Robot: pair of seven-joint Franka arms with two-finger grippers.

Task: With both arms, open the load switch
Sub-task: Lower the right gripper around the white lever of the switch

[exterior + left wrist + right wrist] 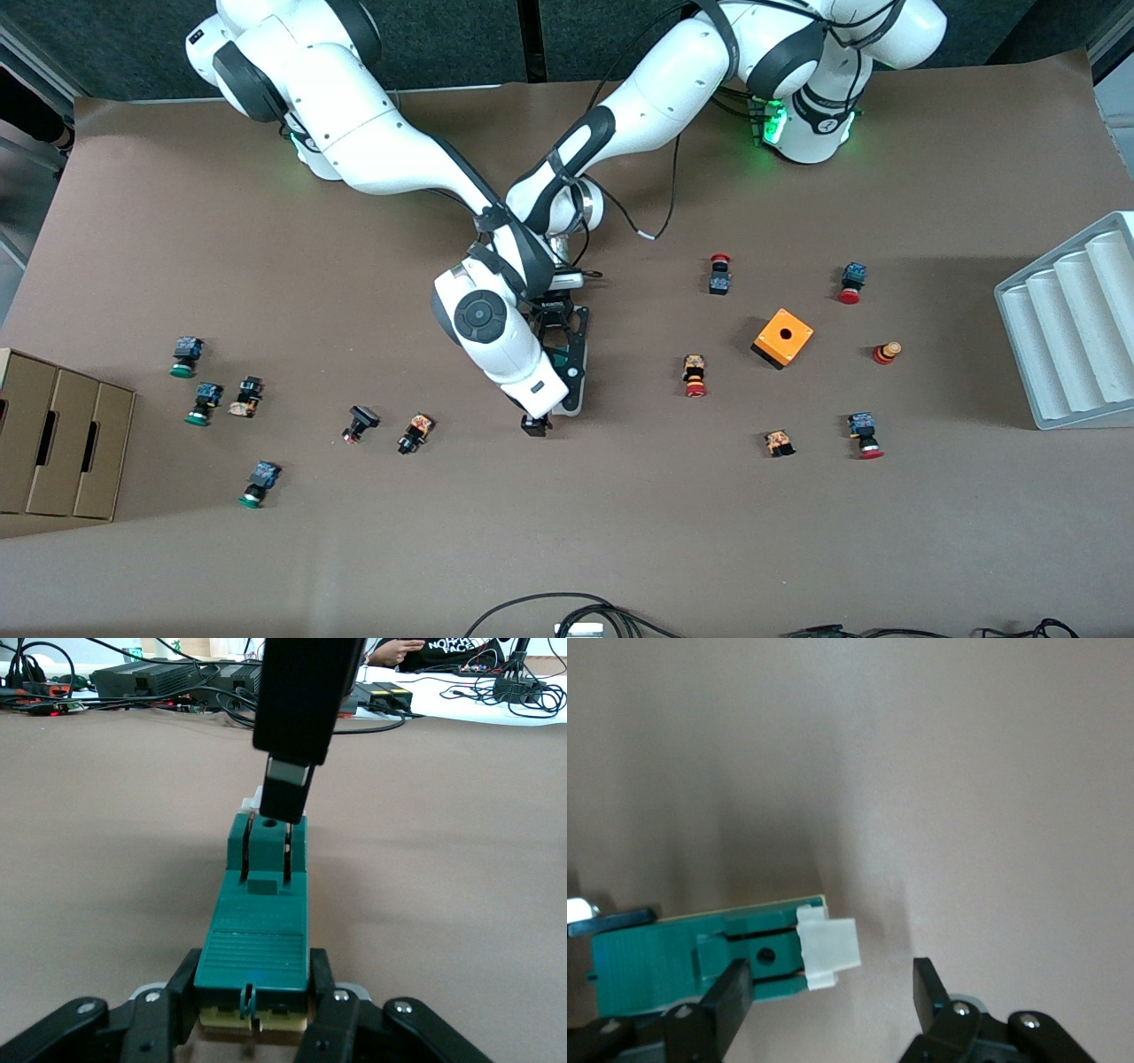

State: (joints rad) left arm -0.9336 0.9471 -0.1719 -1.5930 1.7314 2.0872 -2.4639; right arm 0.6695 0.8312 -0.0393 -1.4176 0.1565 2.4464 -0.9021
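The load switch [568, 370], a slim dark-green block, lies at the table's middle. My left gripper [560, 347] is shut on its sides. In the left wrist view the load switch [257, 926] runs away from the left gripper [257, 997], whose jaws press both flanks. My right gripper [536, 424] hangs over the switch's end nearer the front camera. In the right wrist view the white tab [828, 952] sticks out from the green body [673, 966], and the right gripper [833, 997] stands open around the tab, one finger [731, 997] in front of the body.
Small red- and green-capped push buttons lie scattered toward both ends of the table. An orange cube [783, 338] with a hole sits toward the left arm's end, beside a grey ribbed tray [1072, 328]. A cardboard box [62, 443] stands at the right arm's end.
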